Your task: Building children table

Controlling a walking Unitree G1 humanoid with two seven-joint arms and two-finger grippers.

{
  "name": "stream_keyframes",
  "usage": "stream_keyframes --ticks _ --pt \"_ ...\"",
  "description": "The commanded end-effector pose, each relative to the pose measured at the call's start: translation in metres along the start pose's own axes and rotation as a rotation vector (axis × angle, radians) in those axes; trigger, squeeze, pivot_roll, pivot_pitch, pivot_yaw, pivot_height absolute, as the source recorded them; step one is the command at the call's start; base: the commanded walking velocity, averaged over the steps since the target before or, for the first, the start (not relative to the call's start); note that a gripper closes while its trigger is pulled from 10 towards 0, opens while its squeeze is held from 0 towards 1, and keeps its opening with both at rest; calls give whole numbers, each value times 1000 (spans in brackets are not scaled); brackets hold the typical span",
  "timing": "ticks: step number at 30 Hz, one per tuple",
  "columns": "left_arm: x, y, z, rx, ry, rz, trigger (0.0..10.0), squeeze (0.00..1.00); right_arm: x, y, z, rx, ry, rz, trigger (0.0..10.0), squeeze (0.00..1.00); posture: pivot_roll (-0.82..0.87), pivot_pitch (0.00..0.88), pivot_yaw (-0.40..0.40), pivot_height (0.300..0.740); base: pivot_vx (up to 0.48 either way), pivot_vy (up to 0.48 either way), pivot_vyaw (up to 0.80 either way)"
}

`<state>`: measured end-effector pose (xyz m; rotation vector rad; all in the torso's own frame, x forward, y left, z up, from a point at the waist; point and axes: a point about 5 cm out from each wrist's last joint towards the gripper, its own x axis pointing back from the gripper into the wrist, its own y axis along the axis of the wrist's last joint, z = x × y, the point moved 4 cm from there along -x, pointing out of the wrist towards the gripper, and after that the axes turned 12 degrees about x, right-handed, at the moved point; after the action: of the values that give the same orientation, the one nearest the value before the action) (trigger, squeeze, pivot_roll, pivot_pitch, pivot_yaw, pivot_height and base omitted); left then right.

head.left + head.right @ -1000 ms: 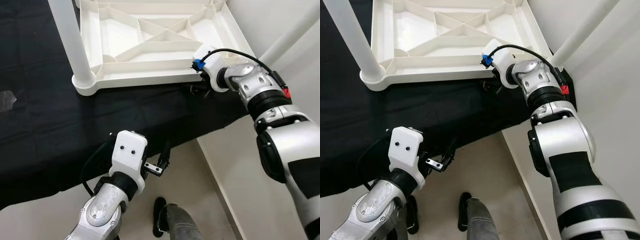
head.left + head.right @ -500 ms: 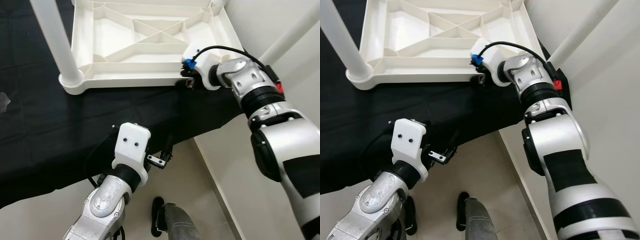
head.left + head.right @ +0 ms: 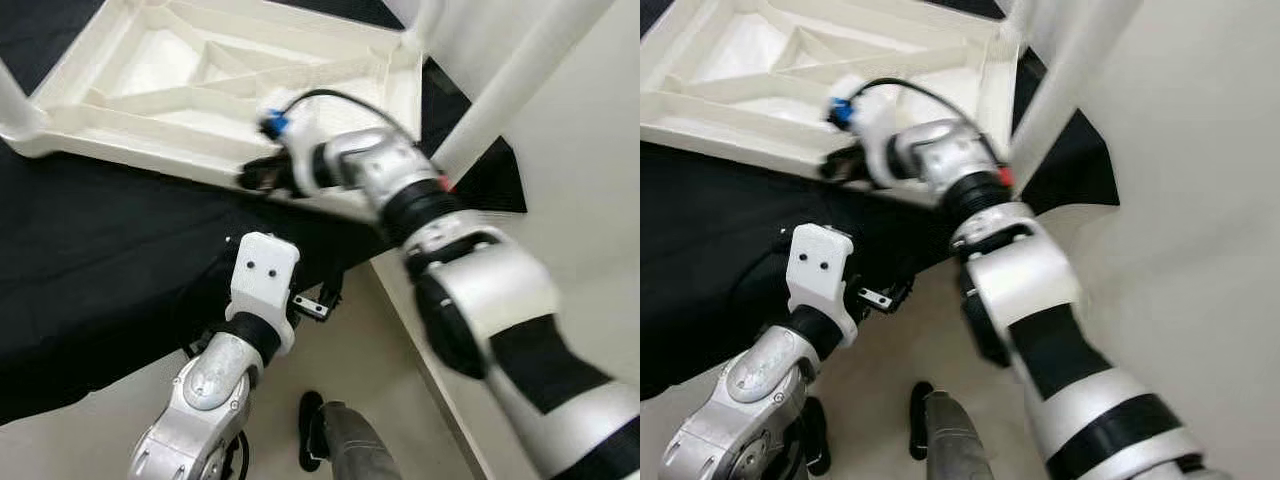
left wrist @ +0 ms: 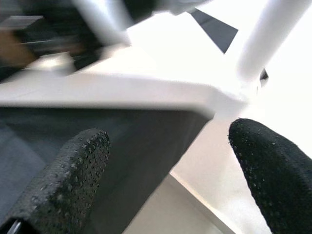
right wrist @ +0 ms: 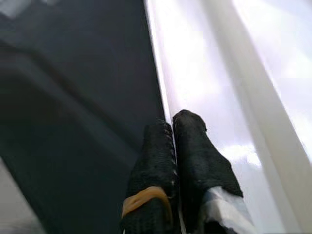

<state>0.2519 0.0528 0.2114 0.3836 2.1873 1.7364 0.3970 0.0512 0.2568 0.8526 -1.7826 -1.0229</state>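
Black cloth (image 3: 90,250) bears the tabletop (image 3: 150,85), right hand (image 5: 173,127) clenched against its rim

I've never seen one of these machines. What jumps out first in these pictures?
A big white plastic table top lying upside down on a black cloth, its ribbed underside showing and a white leg standing up at one corner. The right gripper, fingers together, presses at its near rim, while the left gripper waits open just below.

Bright, even indoor light, yet both eye views smear with motion blur, and glare washes out the white plastic in the soft, unfocused wrist views.
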Motion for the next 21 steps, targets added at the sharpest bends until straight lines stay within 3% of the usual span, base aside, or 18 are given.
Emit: stream_keyframes --ticks 1,3,4,5,6,7,8,9,11,12,13,18,19,21 --pt "2 -13 -4 11 -21 47 10000 0 -11 25 10 -93 -4 -87 0 0 -37 257 -169 740 0 0 0" --pt "2 -13 -4 11 -21 47 10000 0 -11 25 10 -93 -4 -87 0 0 -37 257 -169 740 0 0 0" --pt "2 -17 -5 14 -22 55 10000 0 -18 38 17 -125 0 -128 0 0 -40 247 -167 740 0 0 0" --pt "2 -17 -5 14 -22 55 10000 0 -18 38 17 -125 0 -128 0 0 -40 247 -167 740 0 0 0" --pt "2 -22 -5 19 -23 69 10000 0 -25 57 26 -176 4 -189 0 0 -41 235 -160 740 0 0 0" --pt "2 -26 -6 20 -24 79 10000 0 -30 71 33 -199 4 -235 4471 0 -35 230 -163 740 0 0 0" --pt "2 -26 -6 20 -24 79 10000 0 -30 71 33 -199 4 -235 4471 0 -35 230 -163 740 0 0 0" --pt "2 -30 -6 22 -25 85 10000 0 -32 81 37 -218 1 -276 10000 0 -25 220 -167 740 0 0 0" --pt "3 -34 -4 13 -22 96 10000 0 -29 97 38 -259 1 -391 10000 0 -22 217 -168 740 0 0 0" --pt "3 -34 -4 13 -22 96 10000 0 -29 97 38 -259 1 -391 10000 0 -22 217 -168 740 0 0 0" --pt "3 -35 -2 11 -17 98 10000 0 -26 100 34 -280 -24 -428 10000 1000 -21 204 -164 740 0 0 0" --pt "2 -37 1 7 -7 95 10000 0 -10 113 25 -326 -55 -559 10000 1000 -19 186 -158 740 0 0 0" --pt "1 -37 2 5 -7 94 10000 0 -5 116 23 -331 -55 -588 10000 0 -19 186 -158 740 0 0 0" --pt "0 -38 1 3 -10 92 10000 0 2 120 26 -347 -19 -634 10000 0 -22 178 -155 740 0 0 0"
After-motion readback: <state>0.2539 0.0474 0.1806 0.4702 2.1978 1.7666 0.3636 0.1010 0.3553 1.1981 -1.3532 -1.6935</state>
